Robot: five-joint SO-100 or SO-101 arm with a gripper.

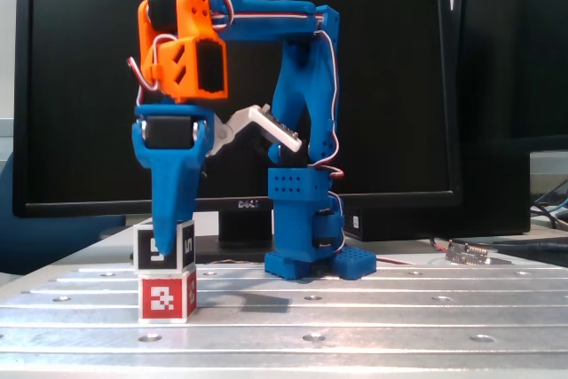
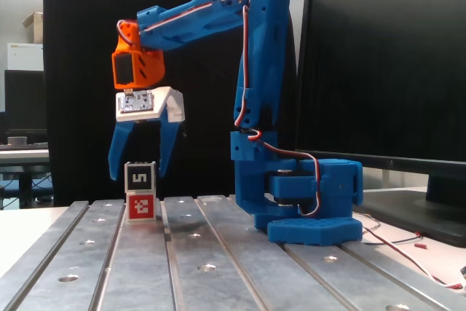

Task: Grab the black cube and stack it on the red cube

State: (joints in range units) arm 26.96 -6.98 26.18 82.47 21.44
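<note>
The black cube (image 1: 186, 250) (image 2: 140, 176) with a white "5" sits on top of the red cube (image 1: 167, 297) (image 2: 140, 207), which rests on the slotted metal table (image 1: 355, 308). The two cubes form a small stack, the black one shifted slightly left in a fixed view. My gripper (image 1: 166, 233) (image 2: 137, 175) hangs straight down over the stack and is open. Its blue fingers (image 2: 164, 158) stand on either side of the black cube with visible gaps. In a fixed view the near finger (image 1: 169, 193) covers the middle of the black cube's face.
The blue arm base (image 1: 306, 237) (image 2: 306, 202) stands behind and to the right of the stack. A large monitor (image 1: 382, 86) fills the background. A small circuit board (image 1: 469, 253) and cables (image 2: 408, 249) lie at the table's right side.
</note>
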